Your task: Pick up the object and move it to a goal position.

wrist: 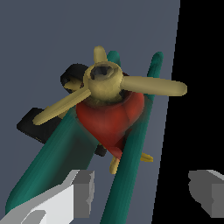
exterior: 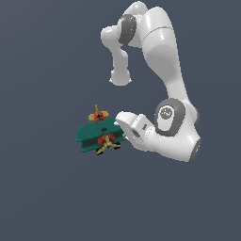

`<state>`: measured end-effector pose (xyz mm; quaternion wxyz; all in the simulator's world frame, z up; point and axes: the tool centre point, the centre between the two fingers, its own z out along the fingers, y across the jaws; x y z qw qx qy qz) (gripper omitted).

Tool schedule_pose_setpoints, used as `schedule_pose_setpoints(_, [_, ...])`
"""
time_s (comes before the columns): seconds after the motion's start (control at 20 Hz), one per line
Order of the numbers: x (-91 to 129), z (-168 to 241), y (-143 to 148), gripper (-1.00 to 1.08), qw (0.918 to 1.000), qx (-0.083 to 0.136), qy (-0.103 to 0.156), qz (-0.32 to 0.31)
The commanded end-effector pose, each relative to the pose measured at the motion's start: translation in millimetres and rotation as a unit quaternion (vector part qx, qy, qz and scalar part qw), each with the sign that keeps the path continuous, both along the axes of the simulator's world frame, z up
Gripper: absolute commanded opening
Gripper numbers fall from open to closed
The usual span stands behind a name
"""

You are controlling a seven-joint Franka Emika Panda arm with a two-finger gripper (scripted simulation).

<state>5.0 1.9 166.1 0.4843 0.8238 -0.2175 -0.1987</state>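
The toy biplane point(exterior: 97, 134) has two green wings, a red body, a yellow propeller and black wheels. It lies on the grey-blue floor at the middle of the exterior view. My gripper point(exterior: 118, 132) is at the plane's side toward the exterior view's right, with its fingertips hidden among the wings. In the wrist view the biplane point(wrist: 109, 113) fills the frame with its propeller facing the camera. My gripper point(wrist: 142, 192) is open. One green wing runs between the two grey fingertips point(wrist: 83, 192), and gaps show on both sides.
The white arm's lower links point(exterior: 176, 132) and its elbow point(exterior: 155, 37) stand at the exterior view's right of the plane. The floor point(exterior: 47, 188) is plain grey-blue. A black area point(wrist: 201, 87) lies beyond a straight edge in the wrist view.
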Motion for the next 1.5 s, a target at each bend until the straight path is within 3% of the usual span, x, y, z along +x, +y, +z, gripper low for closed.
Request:
schedule_pose_setpoints(0.0, [0.0, -0.7, 0.4, 0.68, 1.0000, -0.008, -0.001, -0.001])
schedule_pose_setpoints(0.4, [0.0, -1.2, 0.2, 0.68, 0.9999, -0.012, -0.001, -0.002])
schedule_pose_setpoints(0.85, [-0.7, -3.4, -3.8, 0.68, 0.9994, -0.034, -0.003, -0.010])
schedule_pose_setpoints(1.15, [-1.3, -7.0, -0.7, 0.68, 0.9978, -0.064, -0.005, -0.013])
schedule_pose_setpoints(1.45, [-2.9, -12.4, 5.6, 0.68, 0.9933, -0.114, -0.011, -0.016])
